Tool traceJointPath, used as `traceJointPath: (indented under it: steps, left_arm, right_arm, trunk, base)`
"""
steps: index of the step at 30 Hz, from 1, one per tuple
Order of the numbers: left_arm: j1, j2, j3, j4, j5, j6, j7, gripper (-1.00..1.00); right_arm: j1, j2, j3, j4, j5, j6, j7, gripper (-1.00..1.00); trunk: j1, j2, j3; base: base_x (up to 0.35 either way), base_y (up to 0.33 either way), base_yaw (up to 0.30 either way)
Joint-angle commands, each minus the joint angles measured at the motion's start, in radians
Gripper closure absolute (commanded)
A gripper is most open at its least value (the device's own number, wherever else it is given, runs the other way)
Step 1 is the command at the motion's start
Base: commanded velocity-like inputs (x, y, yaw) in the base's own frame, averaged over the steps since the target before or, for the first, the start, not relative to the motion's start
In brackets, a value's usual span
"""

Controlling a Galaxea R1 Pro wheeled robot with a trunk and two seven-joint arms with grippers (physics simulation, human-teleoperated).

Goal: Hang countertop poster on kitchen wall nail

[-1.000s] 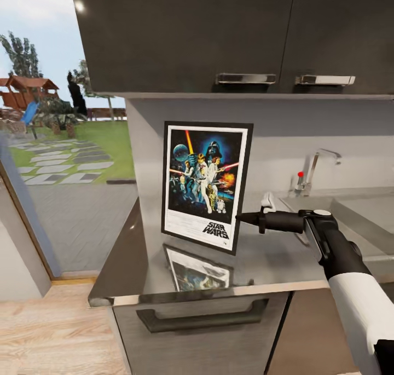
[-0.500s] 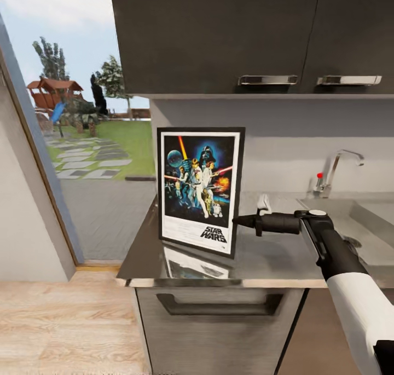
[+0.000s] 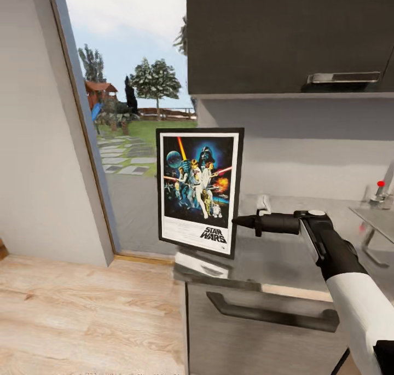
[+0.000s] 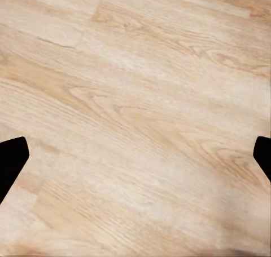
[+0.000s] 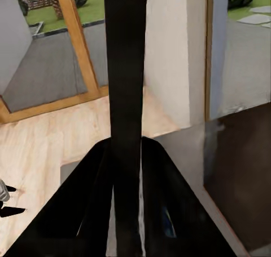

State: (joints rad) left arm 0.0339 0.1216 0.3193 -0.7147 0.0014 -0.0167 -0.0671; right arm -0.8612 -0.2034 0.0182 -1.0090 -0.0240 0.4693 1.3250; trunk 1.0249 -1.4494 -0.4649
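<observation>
**Poster held upright at the worktop's left end**

The poster (image 3: pixel 200 191) is a flat, rigid rectangle with a thin black frame, a white border, bright figures on dark blue and a black "STAR WARS" title. It stands upright in the air, its lower edge just above the glossy dark grey worktop (image 3: pixel 284 254), which mirrors it faintly. The right end effector (image 3: pixel 236 221), matt black and tapered, is clenched on the poster's right edge; in the right wrist view the frame (image 5: pixel 125 116) runs as a narrow black strip between the two fingers (image 5: pixel 84 206), seen edge-on.

Below the worktop sits a dark drawer front with a long bar handle (image 3: pixel 271 312). Above it hangs a dark wall cabinet (image 3: pixel 290 35) with a metal handle, over a pale grey wall. Pale wood-grain flooring (image 3: pixel 82 315) spreads to the left, near a glass door (image 3: pixel 137 145) giving onto paving, lawn and trees.

A tap with a red knob (image 3: pixel 380 191) is cut off at the right edge. In the left wrist view, the left end effector (image 4: pixel 135 155) shows only two dark fingertips far apart at the edges, released, over floorboards (image 4: pixel 135 99).
</observation>
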Motion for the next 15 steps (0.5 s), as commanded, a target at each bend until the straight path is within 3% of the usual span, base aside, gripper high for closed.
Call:
traceJointPath:
  steps: [1, 15]
  left_arm:
    - [0.000, 0.000, 0.003, 0.000, 0.000, -0.002, -0.007, -1.00]
    - [0.000, 0.000, 0.003, 0.000, 0.000, -0.002, -0.007, -1.00]
  right_arm:
    - [-0.001, -0.001, 0.002, 0.000, -0.004, 0.012, 0.003, 1.00]
    - [-0.001, -0.001, 0.002, 0.000, -0.004, 0.012, 0.003, 1.00]
  trunk:
    - [0.000, -0.001, -0.001]
    - [0.000, -0.001, -0.001]
  base:
    - [0.000, 0.291, 0.287]
    - [0.000, 0.292, 0.287]
